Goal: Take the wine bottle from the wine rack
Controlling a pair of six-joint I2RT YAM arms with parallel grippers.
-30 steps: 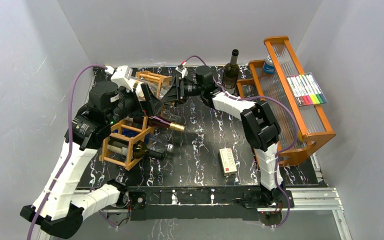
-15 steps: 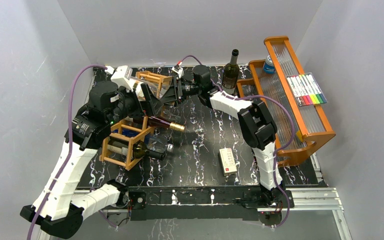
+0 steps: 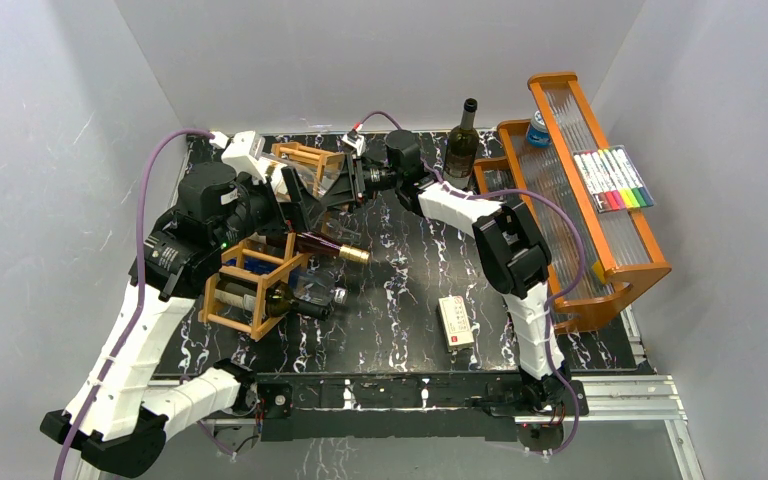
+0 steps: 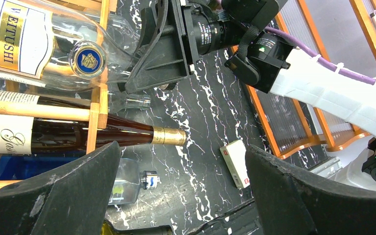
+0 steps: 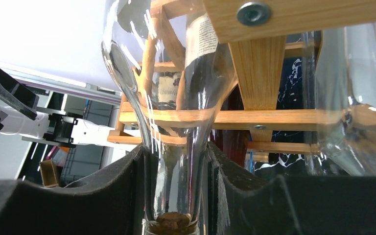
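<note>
Wine bottle (image 5: 176, 98) neck clamped in right hand (image 5: 176, 164); left hand (image 4: 181, 161) apart. Pull straight, clearing wine rack (image 5: 254, 117) bars.

My right pincer (image 5: 176, 161): matt black, faintly grainy inner faces. Wine bottle (image 5: 176, 98) between them: clear, glossy glass. Wine rack (image 5: 254, 117) just behind it: smooth orange-brown wood, 1 shiny metal screw (image 5: 253, 13) overhead. Table (image 4: 200, 98) under my left pincer (image 4: 181, 161): glossy black marble-look.
</note>
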